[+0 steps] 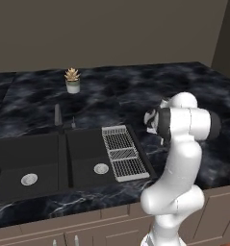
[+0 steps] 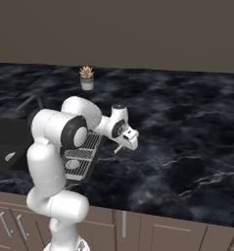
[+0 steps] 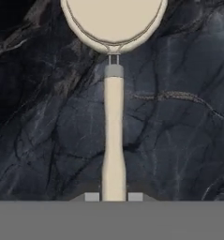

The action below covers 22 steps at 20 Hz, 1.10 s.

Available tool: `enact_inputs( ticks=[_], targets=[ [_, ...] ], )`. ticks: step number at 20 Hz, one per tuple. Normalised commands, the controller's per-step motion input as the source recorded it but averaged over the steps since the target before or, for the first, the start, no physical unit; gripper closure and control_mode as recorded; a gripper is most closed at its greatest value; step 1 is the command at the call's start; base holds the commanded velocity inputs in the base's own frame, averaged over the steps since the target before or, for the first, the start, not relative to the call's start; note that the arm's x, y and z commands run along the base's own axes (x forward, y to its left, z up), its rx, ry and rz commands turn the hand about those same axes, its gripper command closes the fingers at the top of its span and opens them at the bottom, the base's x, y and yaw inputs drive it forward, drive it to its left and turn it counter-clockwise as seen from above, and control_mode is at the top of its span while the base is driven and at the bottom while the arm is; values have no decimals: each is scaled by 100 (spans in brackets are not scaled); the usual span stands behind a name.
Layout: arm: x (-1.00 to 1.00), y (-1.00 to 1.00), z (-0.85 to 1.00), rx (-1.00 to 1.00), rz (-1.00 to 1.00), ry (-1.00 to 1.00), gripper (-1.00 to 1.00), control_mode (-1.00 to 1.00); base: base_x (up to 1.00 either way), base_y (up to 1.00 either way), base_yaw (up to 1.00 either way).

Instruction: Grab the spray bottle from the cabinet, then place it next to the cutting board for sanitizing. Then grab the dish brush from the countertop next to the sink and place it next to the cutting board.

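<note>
Up close, dish brush [image 3: 113,136] in tool [image 3: 114,197]

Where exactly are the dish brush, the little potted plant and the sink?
dish brush [image 3: 113,140], hand view, middle of its handle.
potted plant [image 1: 72,80], left base view, its pot.
sink [image 1: 83,153], left base view, basin floor.

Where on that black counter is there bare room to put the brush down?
The countertop is bare to the right of the white slatted grid, and behind the sink around the small potted plant. It is crowded at the sink, with faucet and grid. The end effector is shut on the dish brush.
</note>
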Motion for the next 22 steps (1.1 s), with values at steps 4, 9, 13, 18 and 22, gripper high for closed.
enact_inputs(
  ticks=[4, 9, 13, 18, 22],
  targets=[
    [-98, 1, 97, 0, 1, -33, 100, -100, 0, 0, 0],
    [-99, 8, 92, 0, 7, -54, 100, -100, 0, 0, 0],
    [-99, 14, 98, 0, 13, -57, 100, -100, 0, 0, 0],
    [-91, 15, 97, -6, 9, -44, 100, -100, 0, 0, 0],
    [-90, 12, 73, -5, 1, -17, 100, -100, 0, 0, 0]
  ],
)
